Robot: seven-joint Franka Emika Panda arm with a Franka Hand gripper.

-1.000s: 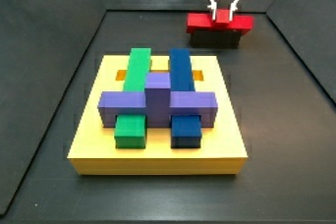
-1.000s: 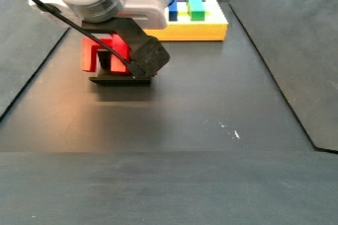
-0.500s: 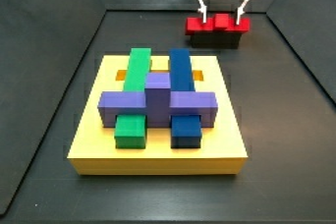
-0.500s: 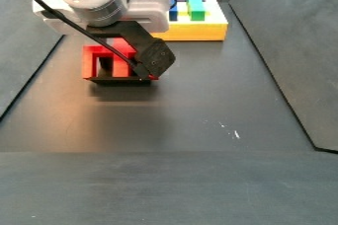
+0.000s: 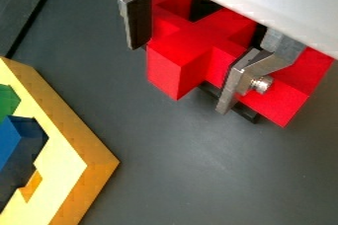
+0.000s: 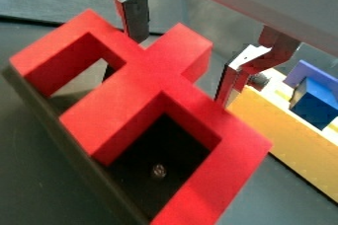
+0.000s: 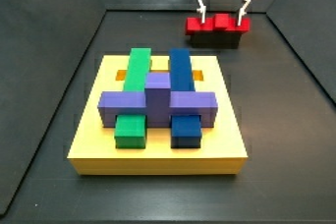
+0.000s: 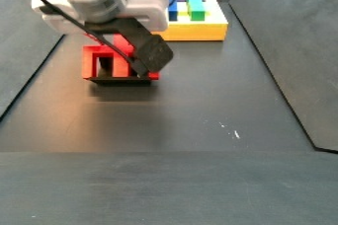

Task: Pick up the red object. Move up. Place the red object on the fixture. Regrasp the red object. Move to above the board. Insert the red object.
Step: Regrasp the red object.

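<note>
The red object (image 7: 217, 22) rests on the fixture (image 7: 217, 38) at the far end of the floor, beyond the board (image 7: 92, 140). My gripper (image 7: 219, 10) hangs right over it. Both wrist views show the gripper (image 5: 180, 71) (image 6: 183, 66) open. Its silver fingers (image 6: 134, 17) stand on either side of the centre stub of the red object (image 6: 132, 91), with a small gap on each side. The red object (image 8: 103, 63) lies on top of the fixture (image 8: 122, 81), and the arm partly hides it in that side view.
The yellow board (image 8: 199, 32) carries green (image 7: 136, 66), blue (image 7: 180, 66) and purple (image 7: 157, 98) blocks. Its yellow corner shows close by in both wrist views (image 5: 66, 140) (image 6: 284, 140). Raised black walls edge the floor on both sides.
The gripper has shifted only slightly over the red object, which has come down onto the fixture. The fingers have opened wider around the centre stub.
</note>
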